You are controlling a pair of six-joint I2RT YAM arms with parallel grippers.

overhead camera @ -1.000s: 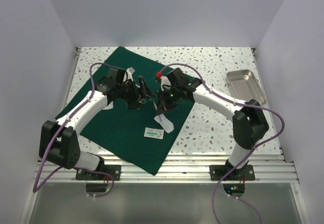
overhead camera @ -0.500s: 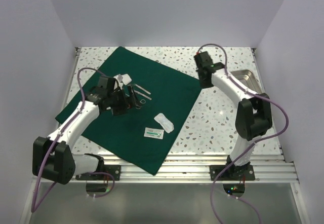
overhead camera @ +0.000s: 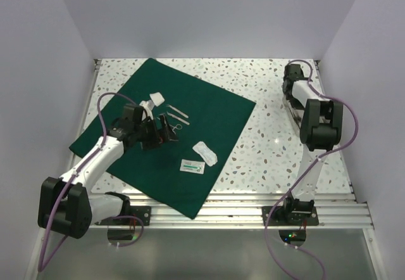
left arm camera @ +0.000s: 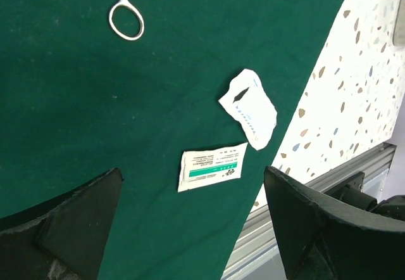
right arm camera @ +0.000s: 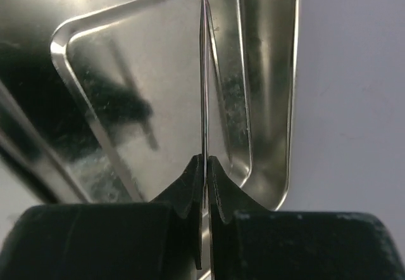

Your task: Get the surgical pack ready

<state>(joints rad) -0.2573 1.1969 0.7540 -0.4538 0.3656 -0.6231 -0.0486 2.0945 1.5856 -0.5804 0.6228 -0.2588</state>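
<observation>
The dark green drape [overhead camera: 171,134] lies spread flat on the left half of the table and fills the left wrist view [left arm camera: 95,115]. My left gripper [overhead camera: 161,131] hovers open and empty over its middle, jaws wide apart [left arm camera: 196,229]. On the drape lie steel forceps [overhead camera: 177,123] [left arm camera: 126,14], a torn white packet [overhead camera: 205,153] [left arm camera: 250,108] and a green-striped sachet [overhead camera: 192,165] [left arm camera: 212,166]. My right gripper [overhead camera: 294,83] [right arm camera: 205,166] is at the far right, shut on a thin steel instrument over the shiny steel tray [right arm camera: 145,71], which lies flat on the table.
Tweezers [overhead camera: 179,112] and another white packet [overhead camera: 155,97] lie on the drape's far part. The speckled table [overhead camera: 266,140] shows bare between drape and right arm. White walls close in left, right and back. An aluminium rail [overhead camera: 240,213] runs along the near edge.
My right arm swung from the drape's middle to the far right and carried the thin steel instrument over the tray. My left gripper drew back slightly over the drape.
</observation>
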